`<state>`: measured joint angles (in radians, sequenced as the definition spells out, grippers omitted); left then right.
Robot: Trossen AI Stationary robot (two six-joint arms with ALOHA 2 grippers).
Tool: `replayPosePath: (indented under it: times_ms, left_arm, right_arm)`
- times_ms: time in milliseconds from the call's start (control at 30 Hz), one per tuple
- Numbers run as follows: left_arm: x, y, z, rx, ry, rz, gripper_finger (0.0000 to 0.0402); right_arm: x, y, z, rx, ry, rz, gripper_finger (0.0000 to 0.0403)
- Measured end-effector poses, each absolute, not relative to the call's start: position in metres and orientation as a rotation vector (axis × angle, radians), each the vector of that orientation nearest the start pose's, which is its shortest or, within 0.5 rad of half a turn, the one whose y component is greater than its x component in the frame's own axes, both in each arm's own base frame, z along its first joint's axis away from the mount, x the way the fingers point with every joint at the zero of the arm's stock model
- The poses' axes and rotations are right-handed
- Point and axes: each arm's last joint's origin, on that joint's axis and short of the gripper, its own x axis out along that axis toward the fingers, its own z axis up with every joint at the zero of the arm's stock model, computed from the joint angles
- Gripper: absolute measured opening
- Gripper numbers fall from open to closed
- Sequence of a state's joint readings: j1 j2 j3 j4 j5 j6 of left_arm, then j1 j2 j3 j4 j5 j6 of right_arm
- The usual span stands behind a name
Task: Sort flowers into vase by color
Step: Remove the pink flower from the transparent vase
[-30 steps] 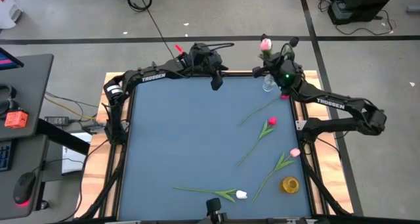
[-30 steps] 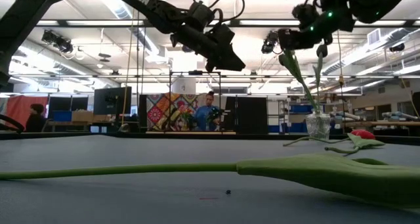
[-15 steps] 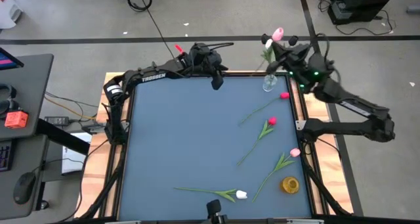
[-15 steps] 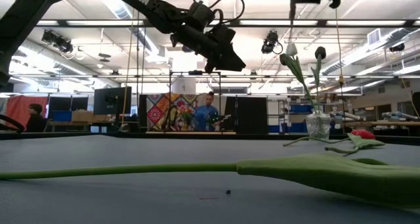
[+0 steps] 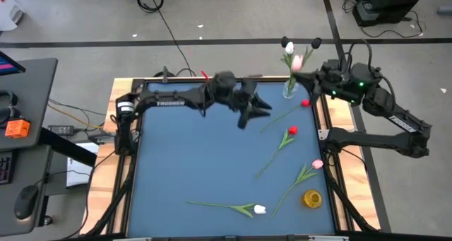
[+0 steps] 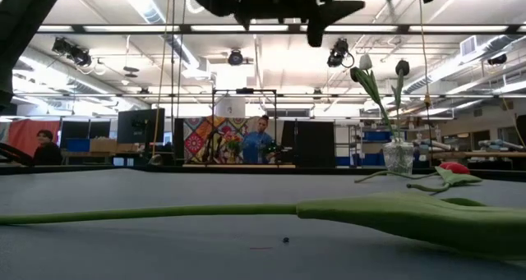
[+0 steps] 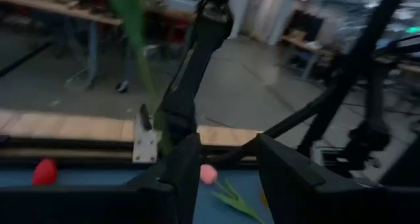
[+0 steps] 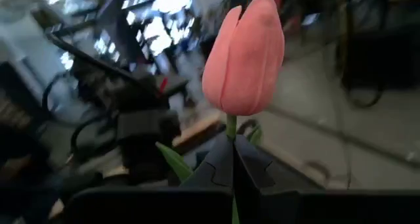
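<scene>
I have the right gripper (image 5: 316,66) clenched on the stem of a pink tulip (image 8: 244,56), held high just beside the clear glass vase (image 5: 289,90) at the table's far right corner. That vase already carries a white tulip (image 5: 287,45) and two black tulips (image 5: 316,42).

My left gripper (image 5: 258,108) hangs above the blue table (image 5: 191,156) with its fingers released and nothing between them, near the red tulip (image 5: 305,103) lying just beside the vase. A second red tulip (image 5: 292,131), another pink tulip (image 5: 317,165) and a white tulip (image 5: 259,210) lie scattered on the table, and an amber vase (image 5: 312,198) stands at the near right corner.

What worries me is the crowding. If I swing the held flower low, its stem could catch the three standing tulips and tip the clear vase. The grip sits right under the head, so the long stem may dangle and miss a mouth. Both arms converge on one corner, so a collision looks possible. I also can't tell which vase pink belongs in.
</scene>
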<state>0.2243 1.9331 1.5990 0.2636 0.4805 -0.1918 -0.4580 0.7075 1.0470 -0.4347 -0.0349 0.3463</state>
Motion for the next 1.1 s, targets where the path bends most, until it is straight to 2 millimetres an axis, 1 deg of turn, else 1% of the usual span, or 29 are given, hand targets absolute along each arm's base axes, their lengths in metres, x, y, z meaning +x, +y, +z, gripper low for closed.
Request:
replayPosePath:
  times_ms: [67,133,167,267,300,400,500,600,667,700,833,900,1100]
  left_arm:
    - [0.452,0.078,0.315,-0.228,0.133,-0.191,0.0165]
    - [0.452,0.074,0.311,-0.279,0.185,-0.157,0.0173]
    - [0.449,0.074,0.311,-0.334,0.224,-0.138,0.0175]
    - [0.439,0.071,0.313,-0.493,0.337,-0.082,0.0175]
    - [0.434,0.069,0.313,-0.516,0.386,-0.063,0.0175]
    - [0.419,0.059,0.314,-0.479,0.522,0.012,0.0175]
    - [0.408,0.050,0.315,-0.432,0.606,0.069,0.0175]
    - [0.401,0.041,0.321,-0.425,0.631,0.057,0.0176]
    - [0.400,0.031,0.322,-0.419,0.641,0.029,0.0176]
    - [0.399,0.024,0.320,-0.418,0.677,0.015,0.0176]
    - [0.393,-0.003,0.308,-0.399,0.825,-0.029,0.0176]
    - [0.389,-0.014,0.302,-0.383,0.895,-0.026,0.0176]
    - [0.384,-0.044,0.288,-0.369,0.950,-0.059,0.0176]
  right_arm:
    - [0.116,-0.052,0.395,0.425,0.106,-0.422,0.0003]
    - [0.120,-0.051,0.383,0.518,0.194,-0.447,0.0003]
    - [0.124,-0.051,0.376,0.568,0.213,-0.467,0.0003]
    - [0.134,-0.050,0.358,0.684,0.170,-0.547,0.0003]
    - [0.138,-0.049,0.352,0.713,0.139,-0.565,0.0003]
    - [0.151,-0.049,0.327,0.802,0.107,-0.613,0.0003]
    - [0.164,-0.048,0.296,0.894,0.088,-0.663,0.0003]
    - [0.176,-0.047,0.271,0.941,0.030,-0.695,0.0003]
    - [0.183,-0.047,0.255,0.955,0.014,-0.709,0.0008]
    - [0.186,-0.048,0.247,0.961,0.008,-0.711,0.0013]
    - [0.197,-0.051,0.231,0.978,-0.013,-0.711,0.0036]
    - [0.200,-0.052,0.224,0.970,0.007,-0.729,0.0046]
    - [0.206,-0.055,0.215,0.967,0.038,-0.766,0.0077]
